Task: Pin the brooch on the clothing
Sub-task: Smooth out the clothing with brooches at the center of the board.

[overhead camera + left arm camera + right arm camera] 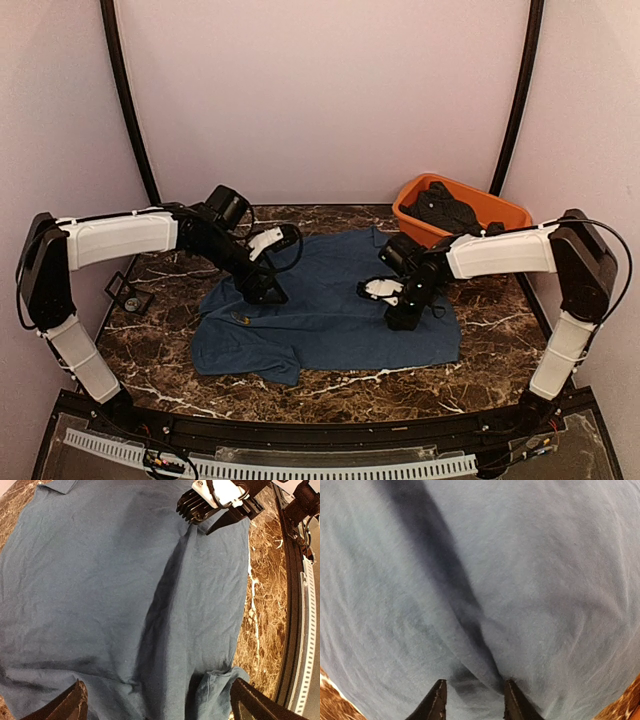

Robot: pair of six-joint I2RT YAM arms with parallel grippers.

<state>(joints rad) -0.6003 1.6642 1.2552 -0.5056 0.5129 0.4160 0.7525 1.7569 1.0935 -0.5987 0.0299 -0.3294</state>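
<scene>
I see the clothing (pixel 330 310) spread across the middle of the table (pixel 480 350). My left gripper (pixel 160 702) hangs over it, jaws wide apart and empty. My right gripper (pixel 475 700) sits with jaws half-closed astride a raised fold of it; I cannot tell if it truly grips.

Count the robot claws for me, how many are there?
2. The left gripper is over the left half of the blue T-shirt, wide open. The right gripper is on the shirt's right half, straddling a fold. None seem hidden.
</scene>
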